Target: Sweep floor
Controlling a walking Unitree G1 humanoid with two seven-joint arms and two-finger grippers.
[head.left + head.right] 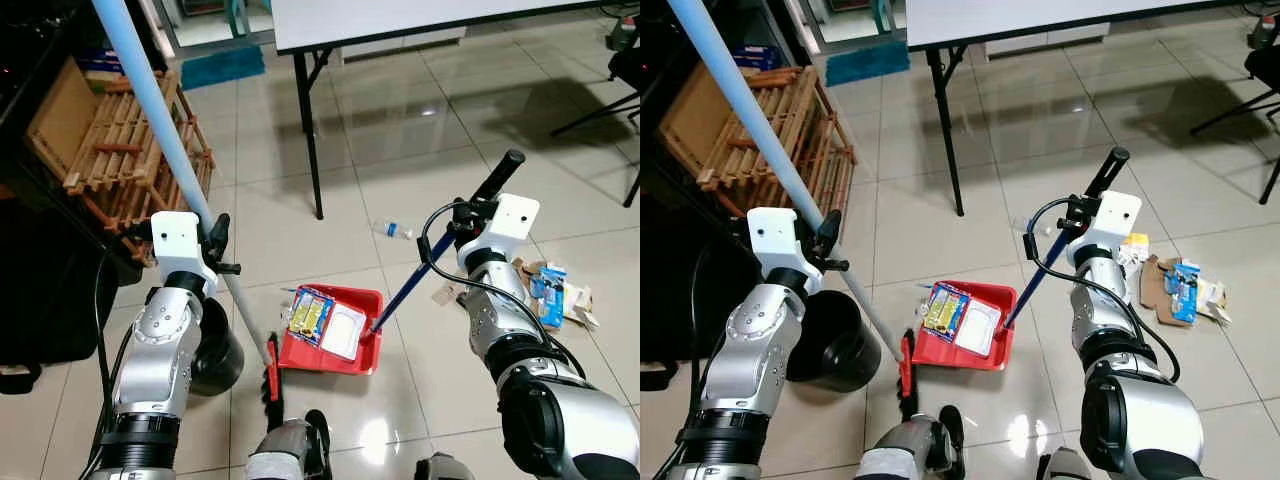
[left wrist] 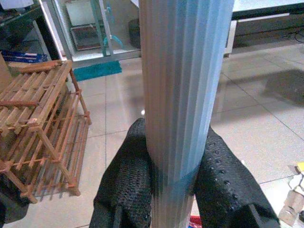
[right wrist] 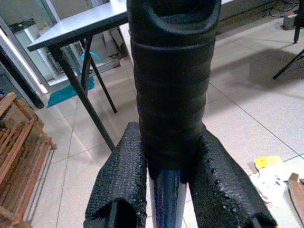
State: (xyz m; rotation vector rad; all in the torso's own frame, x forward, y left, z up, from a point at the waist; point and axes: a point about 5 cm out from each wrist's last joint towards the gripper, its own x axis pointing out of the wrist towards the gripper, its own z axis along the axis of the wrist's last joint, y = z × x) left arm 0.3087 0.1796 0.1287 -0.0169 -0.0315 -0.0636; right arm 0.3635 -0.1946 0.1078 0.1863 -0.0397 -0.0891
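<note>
1. Red plastic dustpan [image 1: 368,352] flat on pale tiled floor [image 1: 400,150], taken as landmark; holds yellow snack packet [image 1: 310,312] and white flat wrapper [image 1: 342,330].
2. Long dark blue dustpan handle [image 1: 405,290] rising up and to the right from the dustpan's rear edge, ending in black rubber grip [image 3: 171,95].
3. Right gripper [image 3: 173,190] up and to the right of the dustpan, fingers [image 3: 121,185] pressed against both sides of the handle at the lower end of the rubber grip; jaws clamped on it.
4. Pale blue ribbed broom pole [image 1: 150,100] slanting down toward the dustpan's left side; red-and-black broom head [image 1: 271,372] on the floor just left of the dustpan.
5. Left gripper [image 2: 173,190] up and left of the dustpan, dotted black fingers [image 2: 126,185] squeezed on either side of the pole; jaws clamped on it.
6. Black round bucket [image 1: 835,335] left of the dustpan, below the left arm.
7. Clear plastic bottle [image 1: 393,230] lying beyond the dustpan, near black leg of white folding table [image 1: 420,15].
8. Torn cardboard and blue-white wrappers [image 1: 548,285] scattered well right of the dustpan.
9. Slatted wooden rack [image 1: 130,150] far left of the dustpan, tilted.
</note>
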